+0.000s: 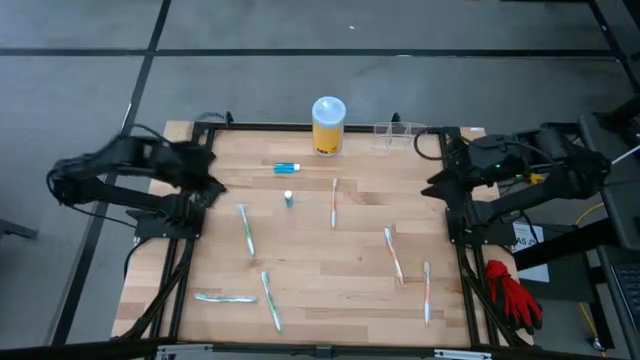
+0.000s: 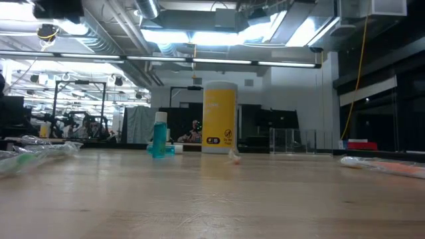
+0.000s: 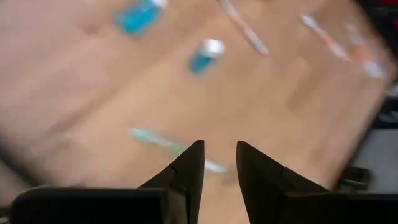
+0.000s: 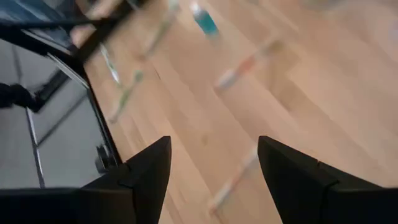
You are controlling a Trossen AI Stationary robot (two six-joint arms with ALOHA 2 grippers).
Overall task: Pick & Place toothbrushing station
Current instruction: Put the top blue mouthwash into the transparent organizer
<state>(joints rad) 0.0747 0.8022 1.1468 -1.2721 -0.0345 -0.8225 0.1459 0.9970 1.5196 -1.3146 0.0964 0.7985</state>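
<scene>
The toothbrushing station (image 1: 397, 135) is a small see-through plastic holder standing on its base at the table's far edge, right of the yellow canister (image 1: 328, 125); it also shows in the low view (image 2: 291, 141). My left gripper (image 1: 218, 183) hovers over the table's left edge, its fingers a narrow gap apart (image 3: 219, 163) and empty. My right gripper (image 1: 432, 186) hovers over the right edge, partly open and empty. Both are far from the holder.
Several toothbrushes lie scattered on the wooden table, among them one in the middle (image 1: 334, 203) and one at the right (image 1: 393, 254). A blue tube (image 1: 287, 168) lies near a small blue bottle (image 1: 288, 199). A red glove (image 1: 512, 290) lies off the table's right edge.
</scene>
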